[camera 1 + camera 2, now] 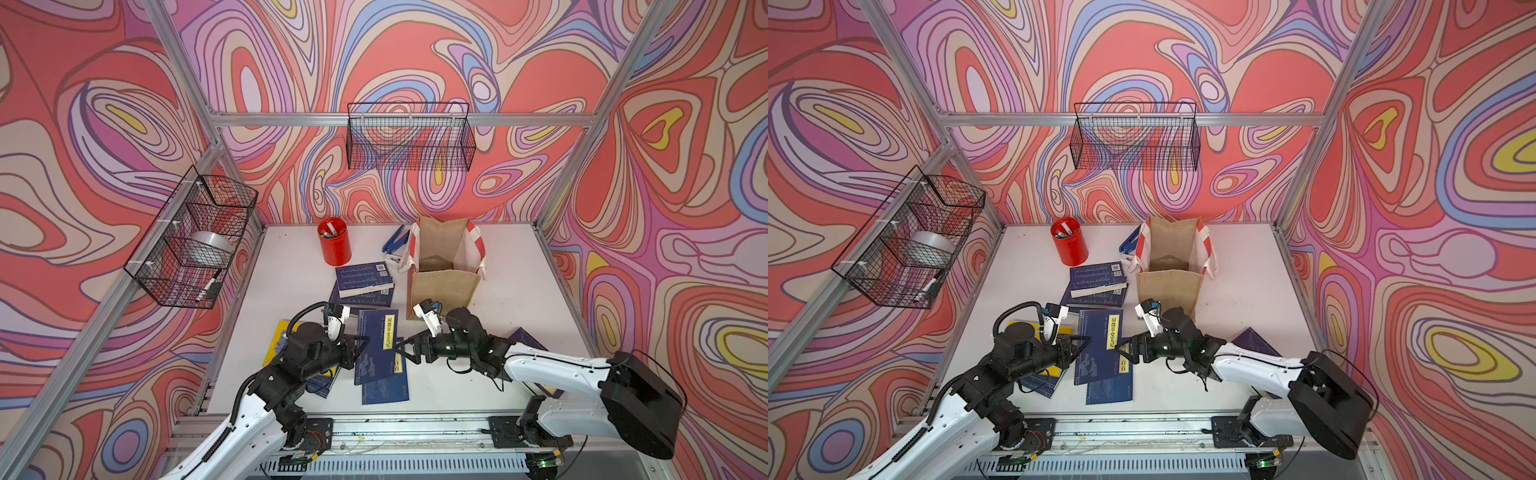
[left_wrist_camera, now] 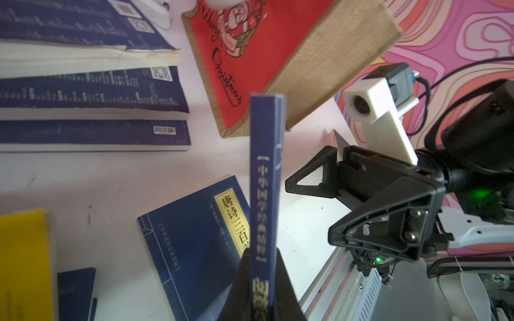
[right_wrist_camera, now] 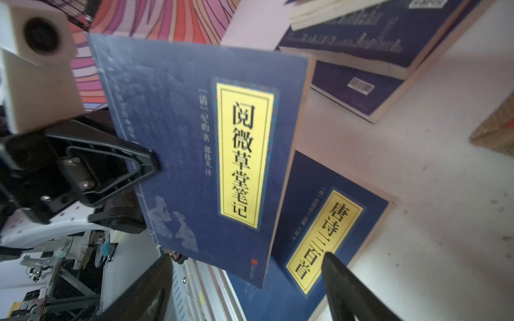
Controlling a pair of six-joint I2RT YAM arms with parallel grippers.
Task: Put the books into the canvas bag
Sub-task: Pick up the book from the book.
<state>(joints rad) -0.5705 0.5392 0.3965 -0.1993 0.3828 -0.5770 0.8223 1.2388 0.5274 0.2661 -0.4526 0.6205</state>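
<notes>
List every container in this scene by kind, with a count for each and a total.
Black wire mesh baskets: 2
Red cylindrical pen cup: 1
Tan burlap canvas bag with red-and-white handles: 1
Total: 4

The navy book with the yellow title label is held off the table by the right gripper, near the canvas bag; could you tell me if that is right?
Not quite: the left gripper holds the navy book, its fingers pinching the edge in the left wrist view; the right gripper stands open beside it. The book is indeed off the table, near the canvas bag.
</notes>
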